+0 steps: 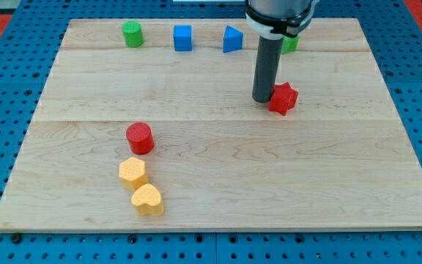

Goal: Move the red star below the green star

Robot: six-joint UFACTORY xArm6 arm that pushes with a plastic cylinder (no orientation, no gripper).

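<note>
No jaws are fitted, so nothing is gripped or held; only a rod is carried, and pushing is all that can be done.

Nearest the view's bottom, a yellow heart block (pixel 147 199) and a yellow hexagon-like block (pixel 132 171) are seen close together, with a red cylinder (pixel 139 138) just above them. All three are well apart from the work area.

Mid-board, my tip (pixel 262 100) is placed touching, or just beside, the left side of the red star (pixel 283 98).

Along the view's top, a green cylinder (pixel 132 34), a blue cube (pixel 183 38) and a blue wedge-like block (pixel 231 39) are lined up. A green block (pixel 291 45), judged to be the green star, is mostly hidden behind the arm; its shape cannot be confirmed.

The red star is already located below that green block, so the task is judged nearly done.

Risks: a push from the left could send the star rightward past the target column; an off-centre contact could spin it off the tip; an upward push could knock the green block.

No brands, labels or writing can be read on the wooden board (pixel 218 183).
</note>
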